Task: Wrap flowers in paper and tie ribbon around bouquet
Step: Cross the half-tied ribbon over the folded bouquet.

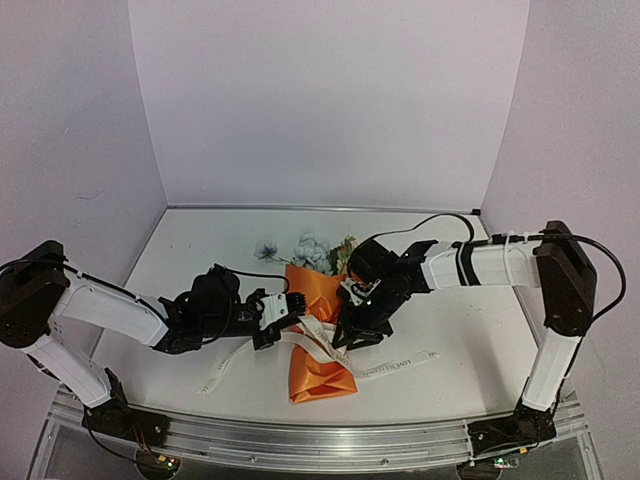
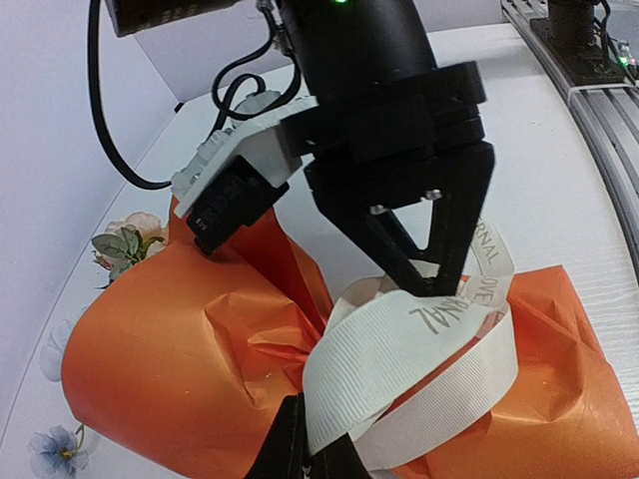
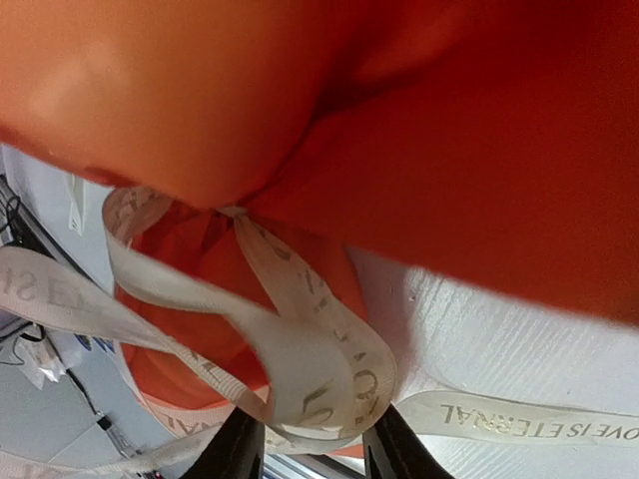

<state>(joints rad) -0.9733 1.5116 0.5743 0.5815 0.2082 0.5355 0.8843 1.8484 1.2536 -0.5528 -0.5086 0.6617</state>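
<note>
The bouquet (image 1: 320,375) lies mid-table, an orange paper (image 2: 160,349) cone with pale blue and cream flowers (image 1: 310,250) at its far, wide end. The cream ribbon (image 2: 399,349) crosses its waist in loose loops, and a lettered tail (image 1: 400,362) trails to the right. My left gripper (image 2: 315,454) is at the cone's left side, shut on a ribbon strand. My right gripper (image 2: 429,284) comes down from above with its fingers open around a ribbon loop. In the right wrist view that ribbon (image 3: 300,349) loop fills the space between the fingers (image 3: 394,449), under the orange paper (image 3: 449,120).
The white table (image 1: 200,250) is boxed in by pale walls at the back and on both sides. A metal rail (image 1: 320,445) runs along the near edge, carrying both arm bases. A second ribbon tail (image 1: 215,378) lies at the front left. A black cable (image 2: 115,120) hangs off the right arm.
</note>
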